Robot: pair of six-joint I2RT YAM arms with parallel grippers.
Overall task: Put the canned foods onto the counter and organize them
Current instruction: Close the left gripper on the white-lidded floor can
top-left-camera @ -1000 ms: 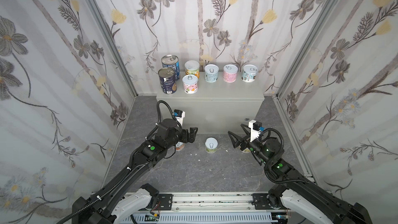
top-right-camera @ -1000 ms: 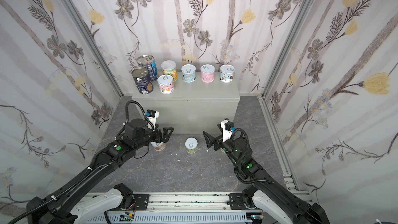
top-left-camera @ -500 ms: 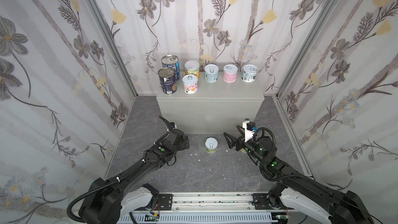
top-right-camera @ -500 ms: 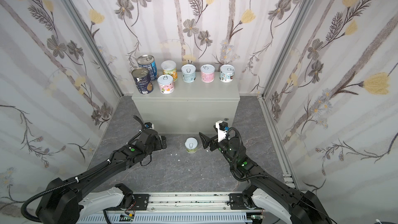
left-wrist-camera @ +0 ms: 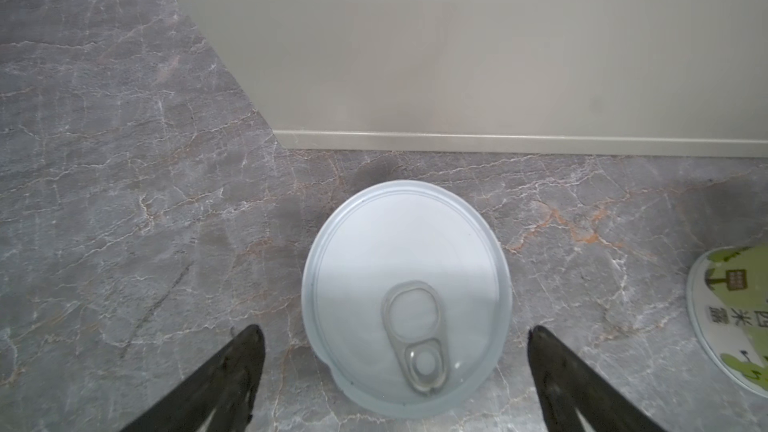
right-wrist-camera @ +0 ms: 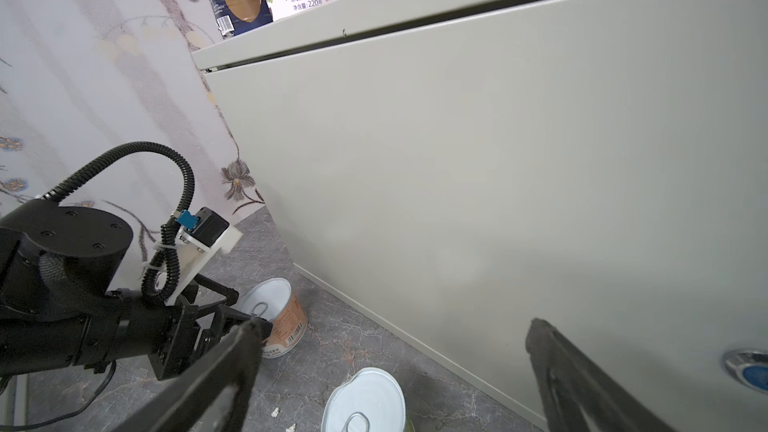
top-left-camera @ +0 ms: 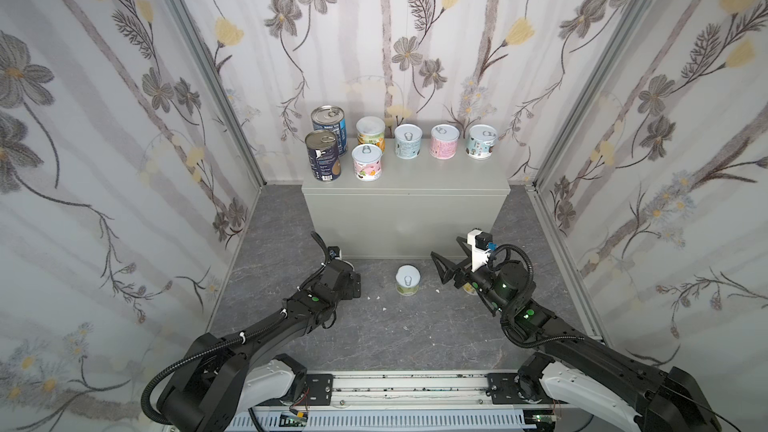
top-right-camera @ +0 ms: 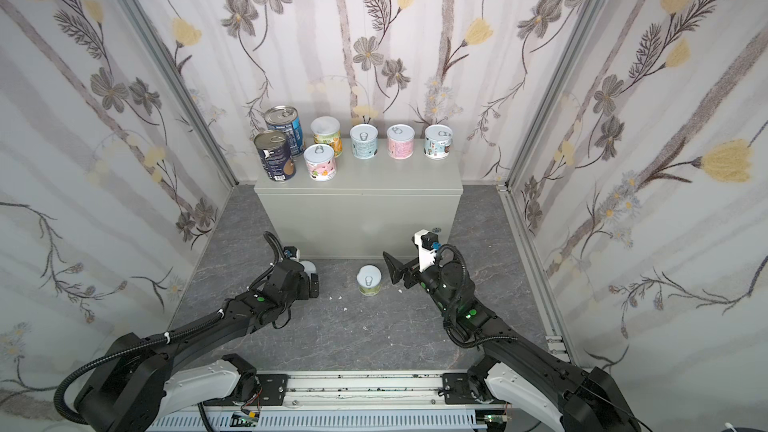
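Seven canned foods stand on the counter (top-left-camera: 415,189) (top-right-camera: 361,184): two tall dark-blue cans (top-left-camera: 324,155) at its left and five short white-lidded ones (top-left-camera: 444,141). On the floor before it, my left gripper (left-wrist-camera: 392,332) (right-wrist-camera: 232,309) is open, its fingers either side of an orange-labelled can (left-wrist-camera: 405,297) (right-wrist-camera: 276,313) (top-right-camera: 308,266) without touching it. A green-labelled can (top-left-camera: 407,280) (top-right-camera: 369,280) (right-wrist-camera: 365,401) stands mid-floor. My right gripper (top-left-camera: 446,257) (right-wrist-camera: 397,326) hangs open just right of and above it. A third floor can (top-left-camera: 470,289) peeks from under the right wrist.
The counter's front wall (left-wrist-camera: 457,56) (right-wrist-camera: 498,160) rises right behind the floor cans, with a round lock (right-wrist-camera: 748,367) (top-right-camera: 436,229) low on its right. Flowered walls close in both sides. White crumbs (top-left-camera: 384,309) dot the marbled floor (top-left-camera: 374,338).
The left arm has dropped down to the floor, its open gripper coming round the orange-labelled can. The right gripper has shifted left toward the green-labelled can. No can has moved.
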